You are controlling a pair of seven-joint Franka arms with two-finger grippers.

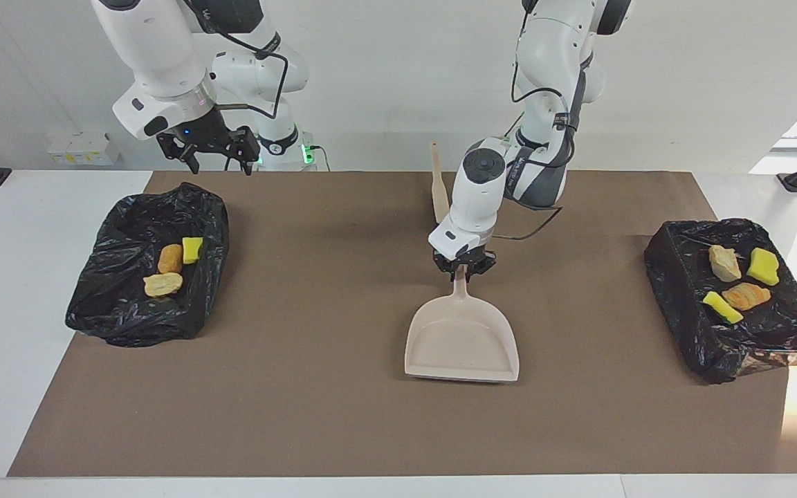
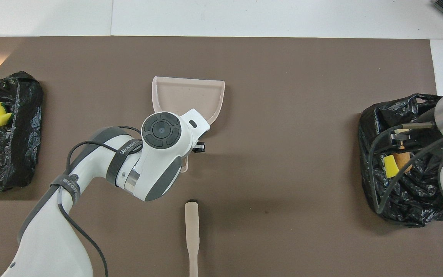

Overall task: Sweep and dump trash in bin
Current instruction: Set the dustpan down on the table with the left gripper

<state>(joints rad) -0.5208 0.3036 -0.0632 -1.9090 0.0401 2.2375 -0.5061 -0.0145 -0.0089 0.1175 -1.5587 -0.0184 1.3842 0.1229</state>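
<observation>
My left gripper is shut on the handle of the beige dustpan, whose pan is low over the middle of the brown mat with nothing in it. In the overhead view the left arm hides the grip, and only the pan and the handle's end show. The trash lies in two black-bagged bins. One bin at the right arm's end holds two bread pieces and a yellow sponge. The other bin holds several pieces. My right gripper hangs open and holds nothing, above the robot-side edge of its bin.
The beige brush lies on the mat nearer to the robots than the dustpan, its dark bristles pointing toward the pan. In the facing view the left arm partly covers the brush. White table borders the mat on all sides but the robots' side.
</observation>
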